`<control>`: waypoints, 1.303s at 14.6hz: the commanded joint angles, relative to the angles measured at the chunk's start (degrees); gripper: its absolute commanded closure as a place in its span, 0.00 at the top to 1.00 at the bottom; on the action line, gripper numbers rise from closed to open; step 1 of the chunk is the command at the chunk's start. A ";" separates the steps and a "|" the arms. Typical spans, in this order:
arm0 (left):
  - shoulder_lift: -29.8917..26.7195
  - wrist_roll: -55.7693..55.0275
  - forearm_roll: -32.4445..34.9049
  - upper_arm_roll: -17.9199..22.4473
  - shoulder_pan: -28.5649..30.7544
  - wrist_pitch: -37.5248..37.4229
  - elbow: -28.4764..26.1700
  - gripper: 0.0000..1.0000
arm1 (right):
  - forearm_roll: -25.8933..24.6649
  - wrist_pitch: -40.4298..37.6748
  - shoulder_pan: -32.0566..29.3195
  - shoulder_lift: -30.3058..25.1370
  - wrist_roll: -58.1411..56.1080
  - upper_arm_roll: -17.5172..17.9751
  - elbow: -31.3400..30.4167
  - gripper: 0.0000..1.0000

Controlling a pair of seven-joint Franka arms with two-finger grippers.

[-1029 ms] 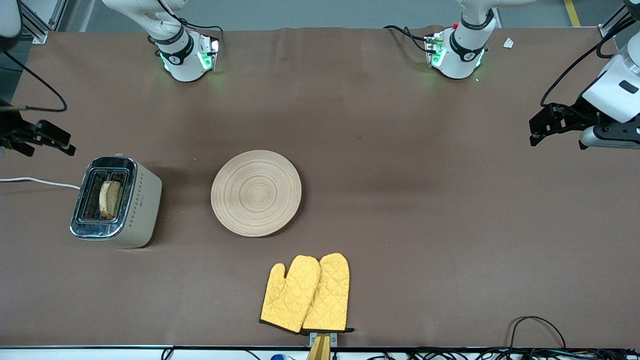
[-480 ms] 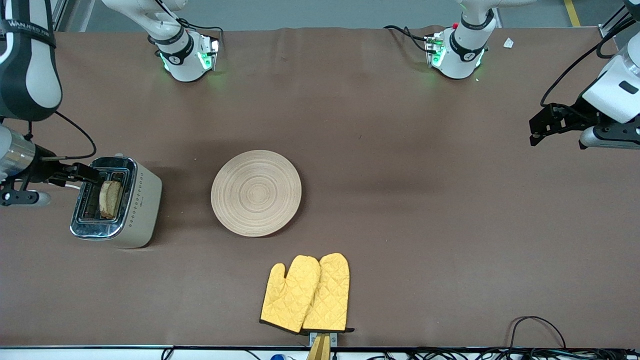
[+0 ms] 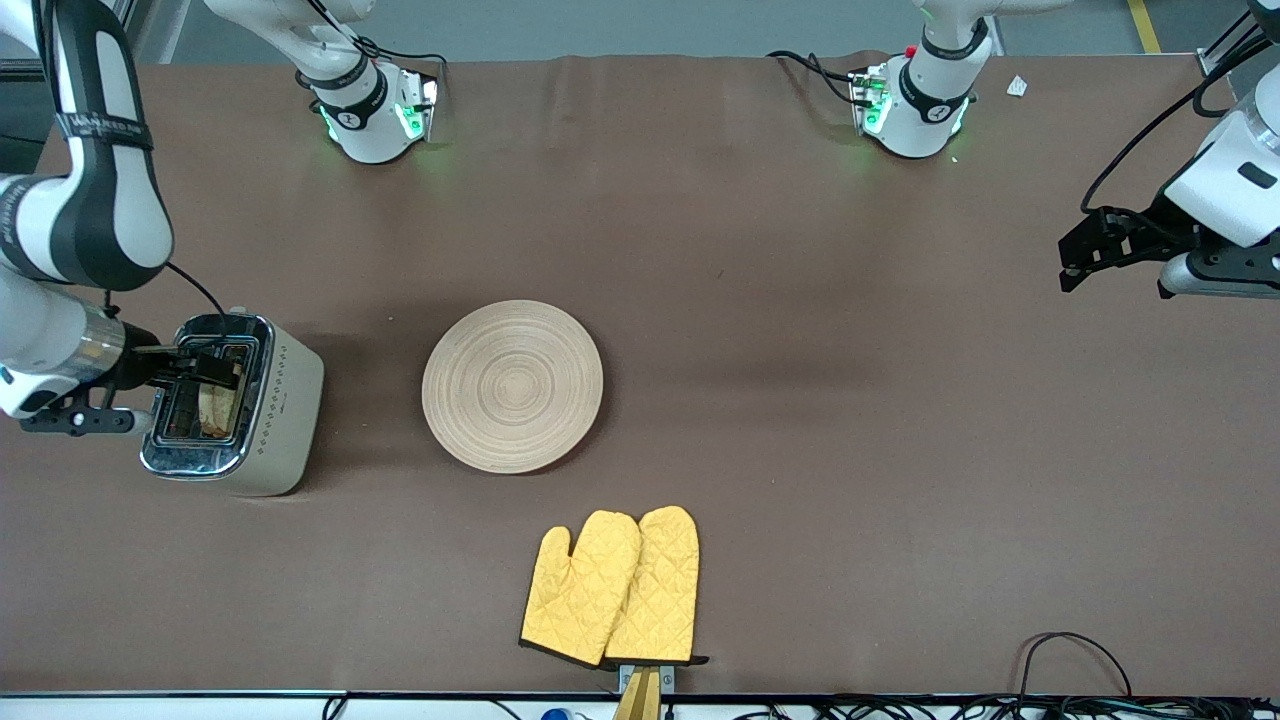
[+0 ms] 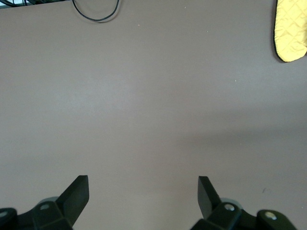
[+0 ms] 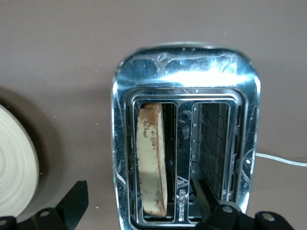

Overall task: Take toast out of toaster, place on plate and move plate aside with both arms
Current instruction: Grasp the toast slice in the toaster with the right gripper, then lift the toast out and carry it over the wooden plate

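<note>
Table with brown cover. Plate lies bare mid-table, beside toaster at the right arm's end. Two yellow oven mitts lie side by side, nearer the front camera than the plate. Right gripper over the toaster's slots, fingers spread wide, gripping nothing. Left gripper waits over bare table at the left arm's end, fingers wide apart, empty. Toast stands upright in the toaster slot nearer the plate.
</note>
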 commanded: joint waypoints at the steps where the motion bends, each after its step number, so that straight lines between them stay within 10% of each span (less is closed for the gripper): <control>1: 0.21 -0.13 0.15 0.08 0.02 -1.03 0.94 1.00 | -0.16 0.87 -1.46 0.09 0.64 0.61 -1.47 0.44; 2: 0.21 -0.13 0.15 0.08 0.02 -1.03 0.94 1.00 | -0.16 0.78 -1.20 0.35 0.73 0.61 -1.56 0.12; 3: 0.21 -0.04 0.15 0.08 0.10 -1.03 0.94 1.00 | -0.16 0.60 -1.37 1.05 0.73 0.61 -1.39 0.01; 12: 0.21 0.22 0.07 0.08 0.10 -1.03 0.94 1.00 | 0.72 -20.57 1.78 -3.15 2.21 2.20 18.65 0.00; 19: 0.21 0.31 0.07 0.08 0.10 -1.03 0.85 1.00 | 13.54 -11.04 12.76 -3.34 8.20 2.20 7.79 0.00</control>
